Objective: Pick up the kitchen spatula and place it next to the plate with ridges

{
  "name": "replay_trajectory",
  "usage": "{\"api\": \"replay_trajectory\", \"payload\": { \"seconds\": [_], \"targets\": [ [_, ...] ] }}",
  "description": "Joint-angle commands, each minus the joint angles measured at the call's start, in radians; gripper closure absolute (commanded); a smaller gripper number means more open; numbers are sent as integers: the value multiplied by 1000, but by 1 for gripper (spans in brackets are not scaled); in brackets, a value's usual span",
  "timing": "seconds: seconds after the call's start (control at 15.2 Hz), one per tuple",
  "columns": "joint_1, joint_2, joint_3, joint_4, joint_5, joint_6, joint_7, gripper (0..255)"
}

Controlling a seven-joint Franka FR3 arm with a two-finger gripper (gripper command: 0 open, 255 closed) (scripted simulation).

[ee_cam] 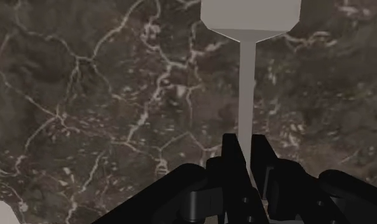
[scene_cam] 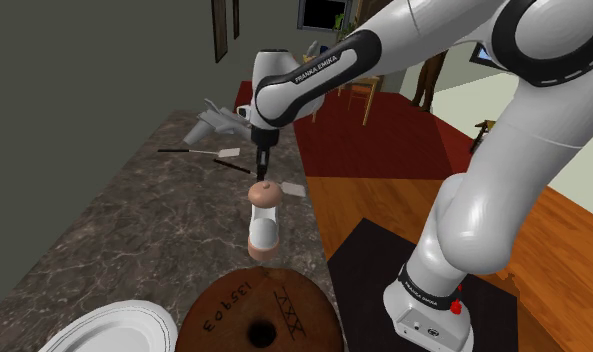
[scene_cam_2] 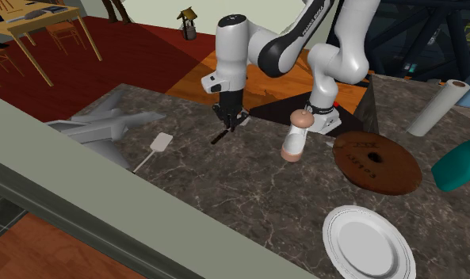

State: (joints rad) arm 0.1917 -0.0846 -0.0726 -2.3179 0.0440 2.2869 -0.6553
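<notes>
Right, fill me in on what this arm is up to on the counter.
The white arm's end effector is shut on the shaft of a spatula, low over the dark marble counter; I can't tell whether it is lifted off yet. The white plate sits further along the counter, beyond a pinkish upright container and a brown disc, so the placing is not yet done. A second spatula lies on the counter nearby.

Your white arm [scene_cam: 314, 75] reaching toward 10 o'clock in the shoulder view, wrist turned straight down, black gripper [ee_cam: 249, 143] pointing down, fingers [ee_cam: 231, 149] closed on the thin spatula [ee_cam: 246, 83] handle
</notes>
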Motion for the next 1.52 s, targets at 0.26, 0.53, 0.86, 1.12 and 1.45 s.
{"api": "replay_trajectory", "payload": {
  "seconds": [0.26, 0.53, 0.86, 1.12, 1.45],
  "targets": [
    [-1, -36, 0, 45, -6, -81, 5, 255],
    [10, -52, 15, 69, -8, -120, 33, 255],
    [66, -33, 87, 89, -5, -117, 160, 255],
    [110, 0, 143, 126, -7, -119, 260, 255],
    [164, 61, 207, 198, -19, -126, 386, 255]
  ]
}}
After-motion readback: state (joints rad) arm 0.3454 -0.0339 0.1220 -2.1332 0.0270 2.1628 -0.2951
